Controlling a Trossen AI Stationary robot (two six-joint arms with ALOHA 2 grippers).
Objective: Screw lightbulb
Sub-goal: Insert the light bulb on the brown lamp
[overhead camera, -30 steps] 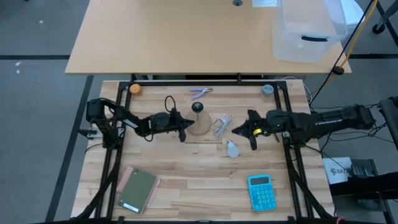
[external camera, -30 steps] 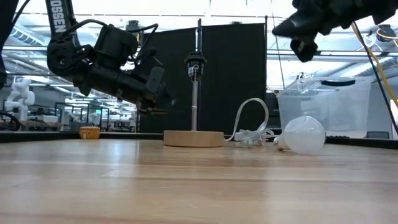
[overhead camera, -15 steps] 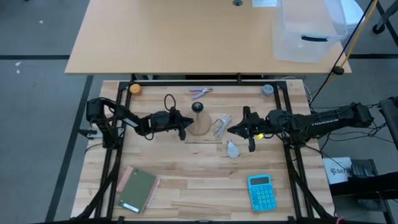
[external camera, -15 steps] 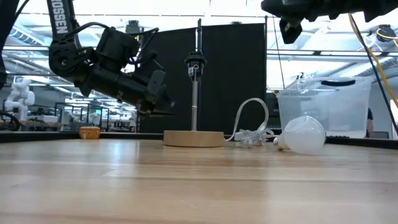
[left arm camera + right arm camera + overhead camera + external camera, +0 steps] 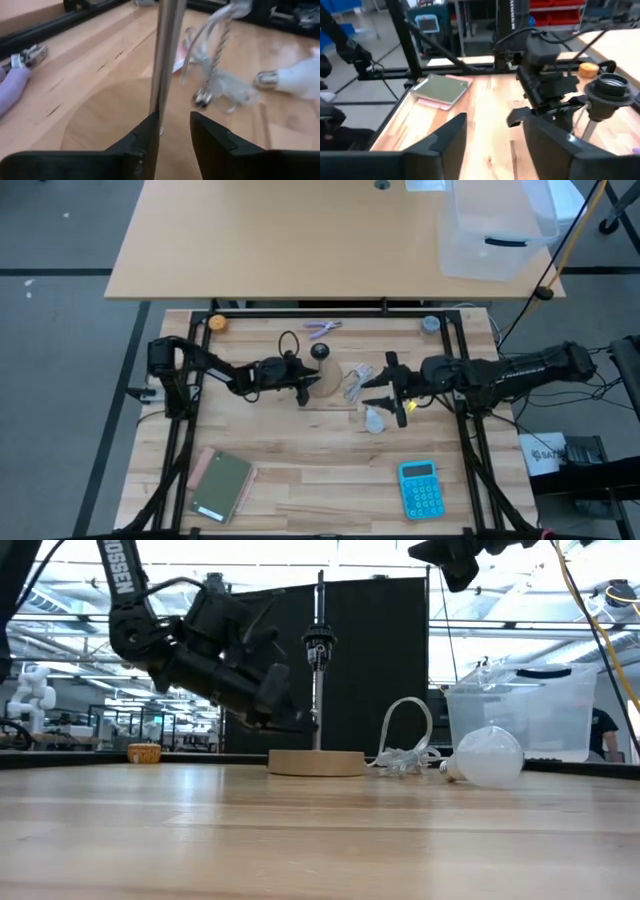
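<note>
Whitish lightbulb [image 5: 487, 757] on its side, lengthwise across table [image 5: 300, 830] — screw end toward socket stand [image 5: 317, 680]

A small whitish, translucent lightbulb [image 5: 374, 420] lies on its side on the wooden tabletop, its round globe resting on the wood and its narrow silvery screw end pointing sideways. It sits loose, held by nothing. It lies just below the right gripper [image 5: 385, 387], whose jaws stand apart above it, and well apart from the left gripper [image 5: 305, 383].
</note>
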